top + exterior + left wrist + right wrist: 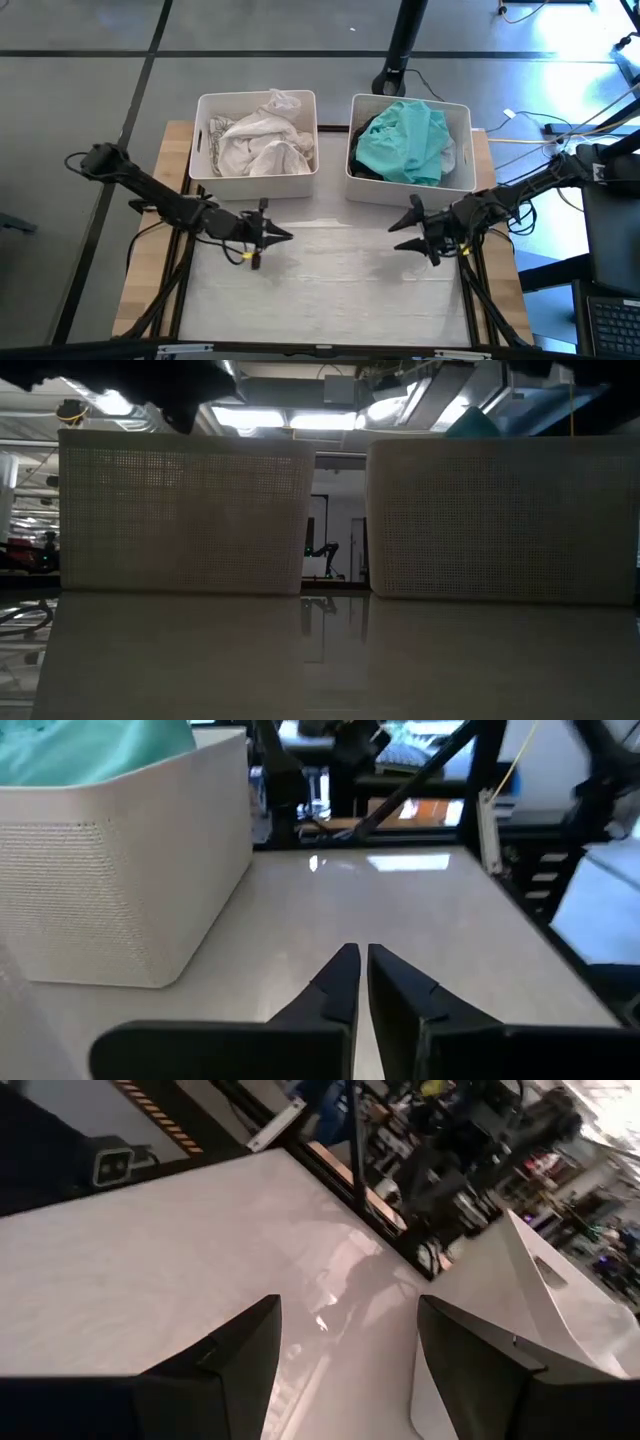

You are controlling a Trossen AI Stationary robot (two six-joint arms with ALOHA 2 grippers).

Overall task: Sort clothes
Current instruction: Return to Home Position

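Toward the left edge of the table (330,285), we see the left gripper (283,236) held well above bare surface. Its jaws are all but pressed together with nothing between them, and it points toward the table's middle. Behind it, at the far edge, the left bin (255,186) holds the white and patterned white clothes (255,145) heaped inside its walls. Just beside it stands the right bin (405,193), where the teal-green garment (402,142) lies on top of a pile of coloured pieces. We judge that light things went to one bin and coloured things to the other. Near the right edge, the right gripper (404,228) hovers in front of that bin with its jaws spread wide and empty. No garment lies on the open surface, so we take the sorting as done and both arms as clear of the bins.
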